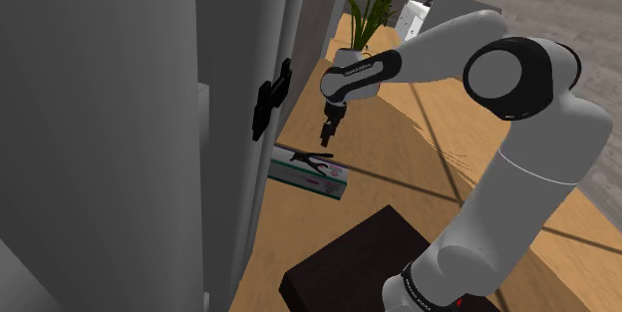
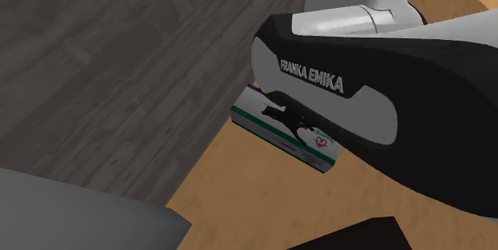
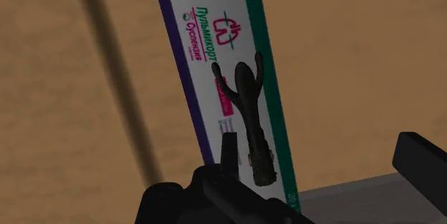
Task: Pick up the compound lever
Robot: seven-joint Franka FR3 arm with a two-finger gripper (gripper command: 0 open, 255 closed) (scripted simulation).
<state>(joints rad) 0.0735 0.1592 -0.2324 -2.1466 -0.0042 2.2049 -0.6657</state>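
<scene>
The gripper [image 3: 320, 145] is seen released. In the wrist view its two black fingers [image 3: 228, 157] are set well apart, and nothing is clasped between them. In the shoulder view the gripper [image 1: 328, 129] is pointed downward and held above the table [image 1: 399, 165], clear of what lies below it.

Just beneath it the compound lever [image 3: 251, 112] is found. It is a slim black piece with a forked end turned away from the gripper and a thicker, ribbed end toward it. In the wrist view one finger is overlapped with that thicker end, and contact cannot be judged there. The shoulder view suggests a gap.

The compound lever is laid flat along the top of a long box [image 3: 208, 58]. The box is white, edged green along one long side and purple along the other, and printed with green and pink lettering.

In the second exterior view the compound lever [image 2: 281, 113] and the box [image 2: 275, 134] are partly covered by the arm [image 2: 375, 89], whose black link is marked FRANKA EMIKA. There the box is seen near the edge of the wooden table, and a dark plank floor [image 2: 120, 49] is shown beyond that edge.

In the shoulder view tall grey panels [image 1: 100, 111] are set along that side of the table, with a black fitting [image 1: 269, 101] mounted on one. A potted plant [image 1: 367, 16] is placed at the far end. The dark stand [image 1: 349, 260] is seen below the arm.
</scene>
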